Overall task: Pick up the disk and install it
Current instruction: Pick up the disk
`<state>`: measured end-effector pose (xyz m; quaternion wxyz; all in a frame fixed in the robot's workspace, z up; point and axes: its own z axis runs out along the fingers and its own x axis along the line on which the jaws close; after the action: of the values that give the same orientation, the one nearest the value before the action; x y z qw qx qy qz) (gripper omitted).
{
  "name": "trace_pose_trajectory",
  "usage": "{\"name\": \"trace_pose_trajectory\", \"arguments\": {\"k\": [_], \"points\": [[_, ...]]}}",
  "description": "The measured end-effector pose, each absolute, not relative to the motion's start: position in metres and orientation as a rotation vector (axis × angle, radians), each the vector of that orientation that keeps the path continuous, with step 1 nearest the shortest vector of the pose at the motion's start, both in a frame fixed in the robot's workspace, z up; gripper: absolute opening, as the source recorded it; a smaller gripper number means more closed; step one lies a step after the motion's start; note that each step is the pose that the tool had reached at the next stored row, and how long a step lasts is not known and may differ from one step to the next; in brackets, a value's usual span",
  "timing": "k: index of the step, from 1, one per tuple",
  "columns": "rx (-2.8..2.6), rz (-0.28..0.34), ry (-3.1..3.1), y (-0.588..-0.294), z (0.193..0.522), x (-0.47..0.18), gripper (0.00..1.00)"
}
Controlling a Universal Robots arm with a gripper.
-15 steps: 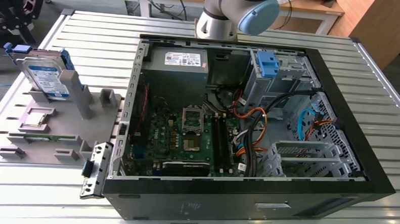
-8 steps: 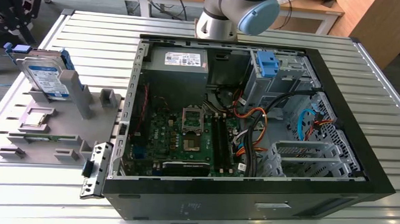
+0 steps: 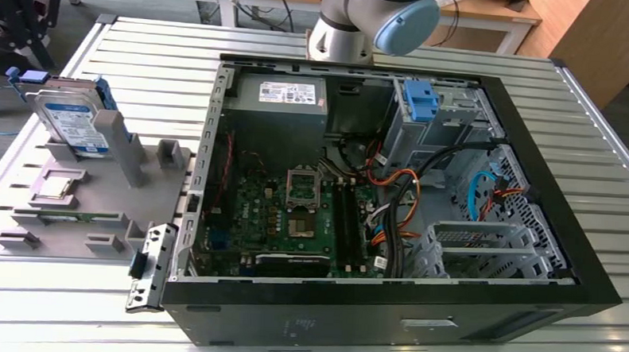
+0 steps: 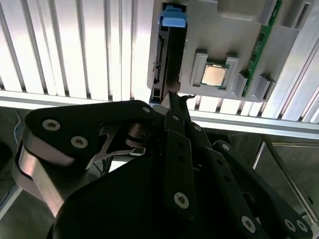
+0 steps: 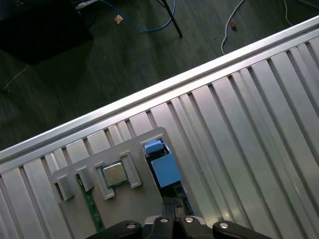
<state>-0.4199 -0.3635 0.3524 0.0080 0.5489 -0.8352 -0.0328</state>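
Observation:
The disk (image 3: 71, 122) stands on edge in a grey holder (image 3: 90, 206) on the table, at the exterior view's left. It is silver with a white-and-blue label and blue side rails. In both wrist views I look down on it edge-on: the disk (image 4: 162, 55) with a blue rail end (image 4: 173, 17), and the disk (image 5: 164, 169) beside a slot in the holder. My gripper (image 4: 172, 95) hangs above the disk's end near the table's edge, apart from it. Its black fingers (image 5: 172, 205) stand together with nothing between them.
An open computer case (image 3: 568, 203) takes up the table's middle and right, with a grey power-supply box (image 3: 279, 95) and a blue bracket (image 3: 419, 101) inside. The holder also carries a processor chip (image 4: 215, 74) and a green memory stick (image 4: 260, 47). Dark floor with cables (image 5: 149, 25) lies past the table edge.

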Motion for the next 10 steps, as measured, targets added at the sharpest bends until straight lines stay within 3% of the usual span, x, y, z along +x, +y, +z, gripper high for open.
{"name": "trace_pose_trajectory", "arguments": {"k": [10], "points": [[1.941,-0.1,-2.44,-0.3635,0.3523,-0.4199,0.11]]}}
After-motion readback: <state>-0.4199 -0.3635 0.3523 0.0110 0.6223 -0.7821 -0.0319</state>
